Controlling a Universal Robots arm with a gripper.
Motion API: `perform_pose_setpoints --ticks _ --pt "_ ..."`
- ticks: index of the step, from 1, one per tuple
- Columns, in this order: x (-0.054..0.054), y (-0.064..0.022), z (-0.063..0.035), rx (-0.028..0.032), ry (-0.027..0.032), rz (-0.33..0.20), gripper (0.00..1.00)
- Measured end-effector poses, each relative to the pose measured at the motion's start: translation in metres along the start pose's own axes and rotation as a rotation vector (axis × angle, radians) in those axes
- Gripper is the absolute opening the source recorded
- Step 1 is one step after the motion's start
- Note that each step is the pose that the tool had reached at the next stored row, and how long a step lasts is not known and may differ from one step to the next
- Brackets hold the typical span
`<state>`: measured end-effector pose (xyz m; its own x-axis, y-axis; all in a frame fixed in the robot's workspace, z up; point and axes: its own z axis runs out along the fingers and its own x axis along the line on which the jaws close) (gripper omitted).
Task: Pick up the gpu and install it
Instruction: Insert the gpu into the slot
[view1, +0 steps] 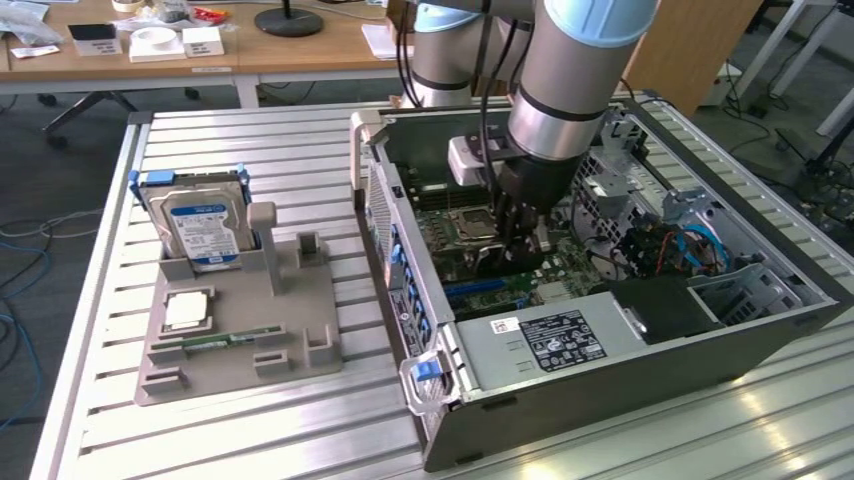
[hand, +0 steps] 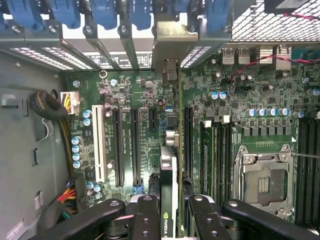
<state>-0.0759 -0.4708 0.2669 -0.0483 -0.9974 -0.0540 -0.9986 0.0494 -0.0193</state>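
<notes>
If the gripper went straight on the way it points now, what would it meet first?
Probably the motherboard: the gripper points down into the case, and the gpu it holds edge-on would touch the board first. Depth is unclear.

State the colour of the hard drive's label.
Blue and white; the hard drive shows best in the exterior view.

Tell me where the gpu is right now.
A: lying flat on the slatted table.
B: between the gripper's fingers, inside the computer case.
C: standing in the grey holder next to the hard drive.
B: the wrist view shows the gpu clamped edge-on in the gripper, over the motherboard inside the case.
</notes>
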Motion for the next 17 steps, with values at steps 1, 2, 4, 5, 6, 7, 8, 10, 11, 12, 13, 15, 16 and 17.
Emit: perform_pose_setpoints --ticks 1,2,4,5,6,7,8,10,11,12,13,15,16,17 --pt "-0.0006 0.0004 0.0002 0.0001 -0.0002 0.000 0.27" --pt "-0.0009 0.0006 0.0003 0.0001 -0.0002 0.000 0.27" --pt "-0.0010 0.0013 0.0004 0.0000 -0.0001 0.000 0.27" --pt "-0.0009 0.0016 0.0004 0.0000 0.0000 0.000 0.27" --pt "-0.0007 0.0019 0.0005 0.0000 -0.0001 0.000 0.27" --pt "-0.0005 0.0020 0.0005 0.0000 -0.0001 0.000 0.27" --pt "-0.0005 0.0024 0.0005 0.0000 -0.0001 0.000 0.27" --pt "-0.0004 0.0031 0.0007 0.0001 -0.0001 0.000 0.27" --pt "-0.0004 0.0036 0.0009 0.0001 -0.0001 0.000 0.27" --pt "-0.0003 0.0042 0.0010 0.0000 0.0000 0.000 0.27" --pt "-0.0003 0.0047 0.0012 0.0000 0.0000 0.000 0.27" --pt "-0.0003 0.0048 0.0012 0.0000 0.0001 0.000 0.27" --pt "-0.0002 0.0048 0.0012 -0.0001 0.0001 0.000 0.27" --pt "-0.0002 0.0049 0.0014 0.0000 0.0001 0.000 0.27"
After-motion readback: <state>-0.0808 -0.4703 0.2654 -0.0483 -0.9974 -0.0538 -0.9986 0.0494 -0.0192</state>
